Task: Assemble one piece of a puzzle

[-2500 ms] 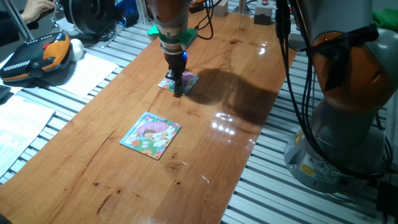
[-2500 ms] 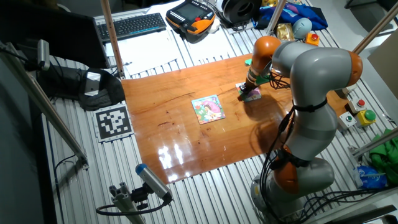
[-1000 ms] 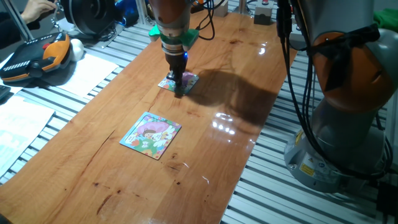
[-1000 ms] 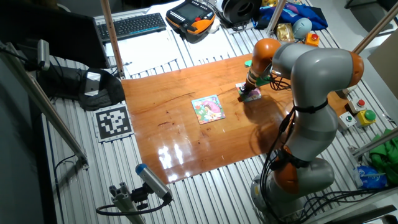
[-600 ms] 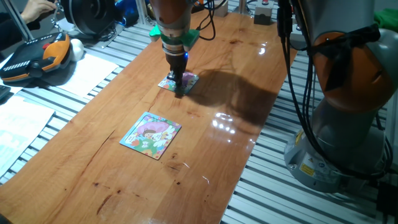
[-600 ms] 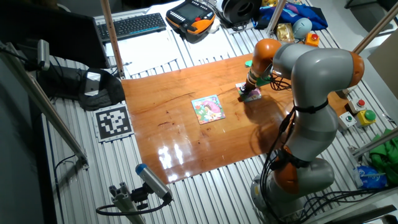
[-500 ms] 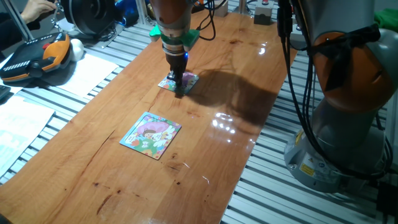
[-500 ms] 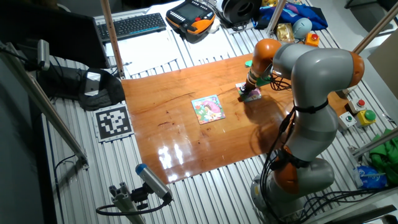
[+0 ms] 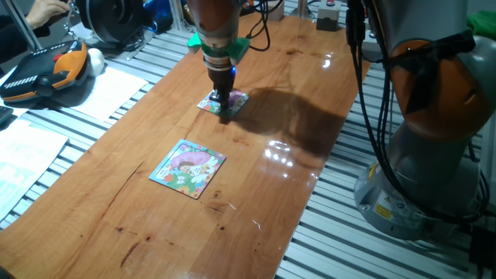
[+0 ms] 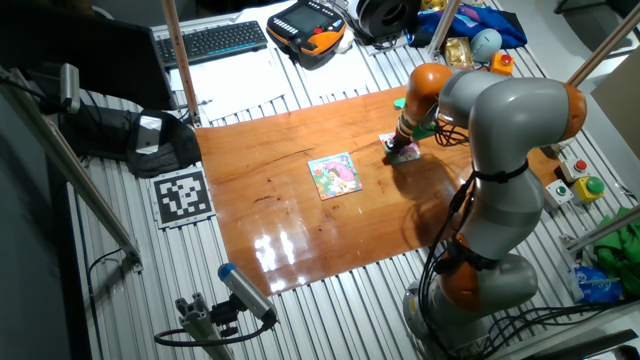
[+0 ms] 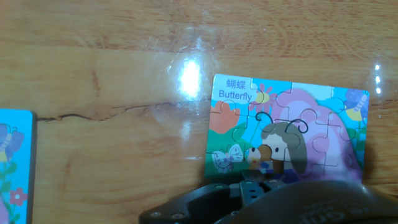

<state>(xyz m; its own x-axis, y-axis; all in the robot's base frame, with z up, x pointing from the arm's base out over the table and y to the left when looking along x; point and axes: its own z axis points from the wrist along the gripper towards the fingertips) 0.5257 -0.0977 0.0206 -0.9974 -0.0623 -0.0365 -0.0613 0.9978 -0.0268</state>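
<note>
The puzzle (image 9: 232, 98) is a small square with a pink, green and white cartoon and the word Butterfly; it lies on the wooden table (image 9: 302, 85). It also shows in the other fixed view (image 10: 409, 151) and in the hand view (image 11: 311, 118). My gripper (image 9: 225, 113) stands upright with its tips down on the puzzle's near edge; it shows in the other fixed view too (image 10: 397, 150). Its fingers look pressed together as one narrow dark tip. In the hand view the gripper body (image 11: 267, 200) covers the puzzle's lower edge. The loose piece is hidden.
The larger blue-bordered puzzle (image 9: 191, 168) lies nearer the front of the table, also in the other fixed view (image 10: 335, 175) and at the hand view's left edge (image 11: 12, 165). The robot base (image 9: 426, 155) stands to the right. An orange pendant (image 9: 46, 70) and papers lie at left.
</note>
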